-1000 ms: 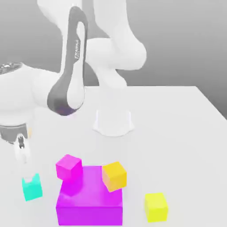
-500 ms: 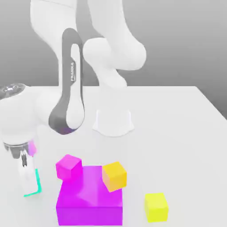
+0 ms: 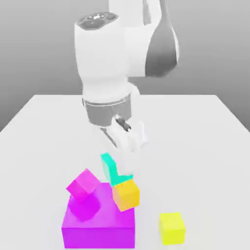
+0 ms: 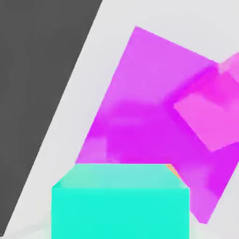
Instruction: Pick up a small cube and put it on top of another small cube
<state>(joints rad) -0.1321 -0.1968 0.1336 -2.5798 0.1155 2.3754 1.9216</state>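
One teal cube [image 3: 113,170] clamped in gripper [image 3: 122,163], above amber cube [image 3: 126,194]

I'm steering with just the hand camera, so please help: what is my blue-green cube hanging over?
Observer: The teal cube, clamped in the gripper, hangs right above the amber cube.
Operator: Where does that one sit?
Observer: On the big magenta block, at its corner toward the exterior view's right.
Operator: Any cube I can't see?
Observer: A lemon-yellow cube lies on the table, at the block's right in the exterior view.
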